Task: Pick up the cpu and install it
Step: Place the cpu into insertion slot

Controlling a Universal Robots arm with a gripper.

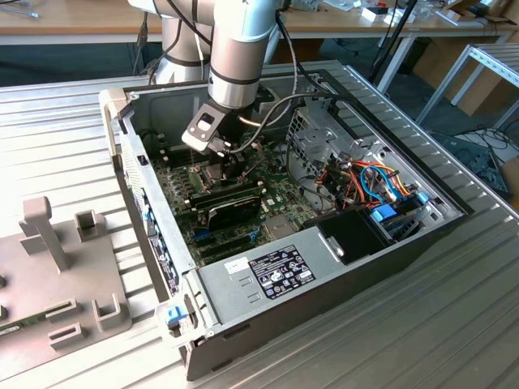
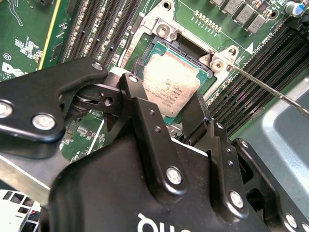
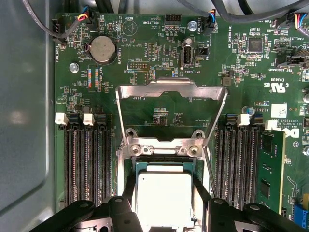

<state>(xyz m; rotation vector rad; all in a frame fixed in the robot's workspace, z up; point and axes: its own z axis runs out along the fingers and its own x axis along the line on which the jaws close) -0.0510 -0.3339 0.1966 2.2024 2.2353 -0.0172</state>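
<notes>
Silver-grey tubular robot arm (image 1: 235, 61) wore a pale blue joint cap (image 1: 258, 14) at twelve o'clock; its matte black gripper (image 2: 167, 96) showed bright round screws (image 2: 174, 175) and white lettering (image 2: 149, 224).

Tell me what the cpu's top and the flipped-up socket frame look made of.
The cpu top looks like metal: dull, matte silver-grey with a soft, even sheen. The socket frame looks like stamped sheet steel: brighter bare silver, thin, with bent edges.
</notes>
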